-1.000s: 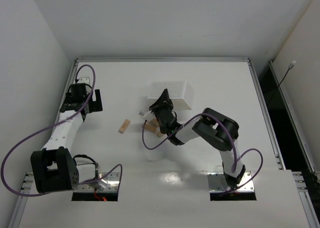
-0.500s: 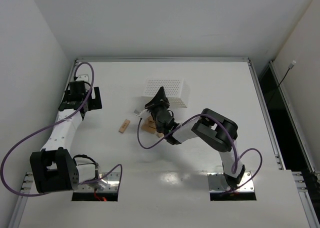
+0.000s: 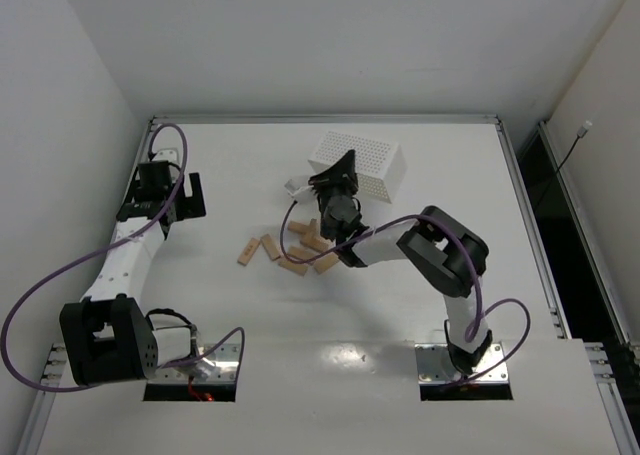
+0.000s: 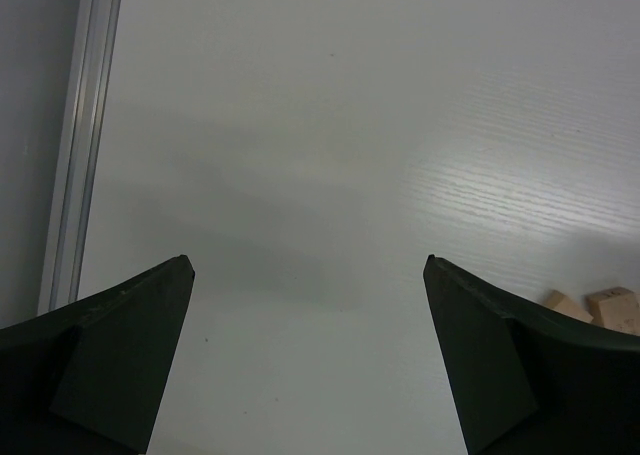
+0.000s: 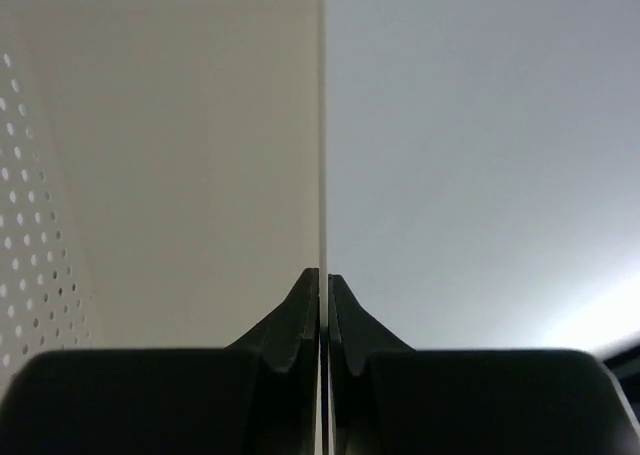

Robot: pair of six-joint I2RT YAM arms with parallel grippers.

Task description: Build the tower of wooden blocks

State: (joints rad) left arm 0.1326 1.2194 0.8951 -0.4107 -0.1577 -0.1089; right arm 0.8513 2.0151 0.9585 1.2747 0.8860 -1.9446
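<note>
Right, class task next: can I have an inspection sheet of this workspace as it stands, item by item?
Surface: white table, glossy; no spills seen.
Job's things: wood blocks, several, lying loose and flat in a scatter at mid-table; no tower built yet.
Clutter: white bin, perforated face towards the top camera, just beyond the scatter.
Grippers: left hand open and empty over bare table at the left; right hand shut on the bin's thin wall.
Cables: purple cables loop off both arms.
Surroundings: white walls; metal rail along the table's edge; thin black rod or cable with a white tip by the right wall.
</note>
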